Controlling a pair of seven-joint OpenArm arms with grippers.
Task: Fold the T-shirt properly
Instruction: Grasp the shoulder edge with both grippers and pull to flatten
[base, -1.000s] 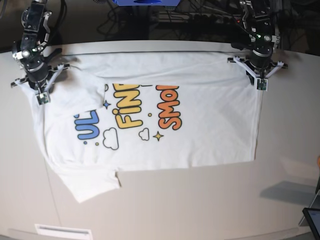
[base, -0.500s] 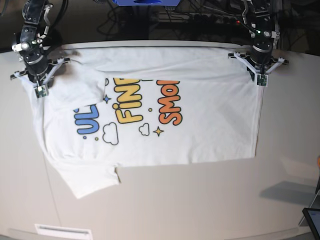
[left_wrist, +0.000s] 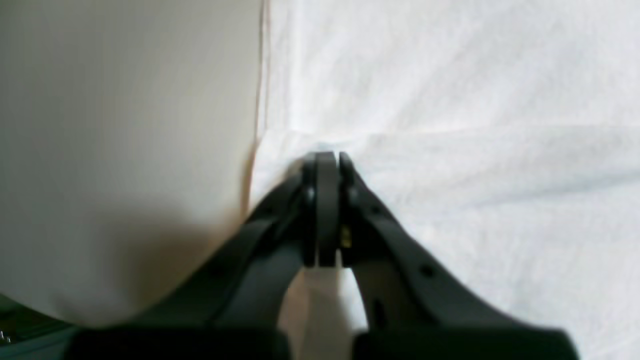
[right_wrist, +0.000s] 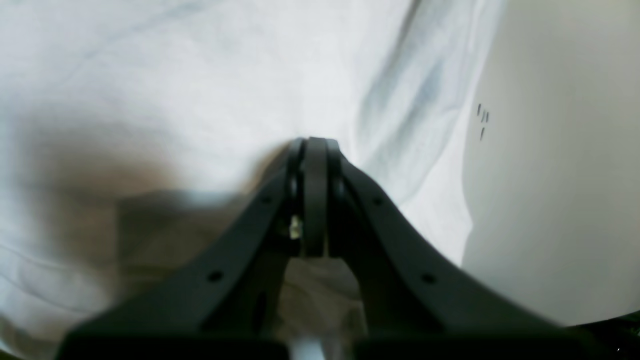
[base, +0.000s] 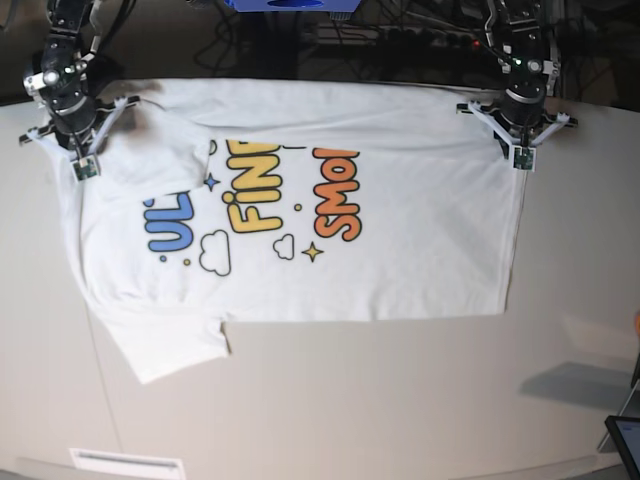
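The white T-shirt (base: 420, 270) lies print-up on the pale table (base: 400, 400), with blue, yellow and orange letters and clouds showing. One sleeve (base: 170, 345) sticks out at the near left, and another flap (base: 160, 150) is folded over the far left. My left gripper (base: 521, 160) is shut on the shirt's far right corner. In the left wrist view its tips (left_wrist: 327, 160) pinch puckered cloth (left_wrist: 450, 100) at the hem. My right gripper (base: 84, 168) is shut on the far left corner, its tips (right_wrist: 312, 145) buried in cloth (right_wrist: 175, 75).
Cables and dark gear (base: 400, 35) run behind the table's far edge. A dark screen (base: 627, 440) pokes in at the near right corner. A white label strip (base: 126, 463) lies at the near left edge. Bare tabletop (left_wrist: 125, 125) (right_wrist: 550, 175) flanks the shirt.
Both grippers have drawn back toward the far edge, dragging the shirt with them. Its near hem and sleeve slid away from the front, and the cloth lies flatter.
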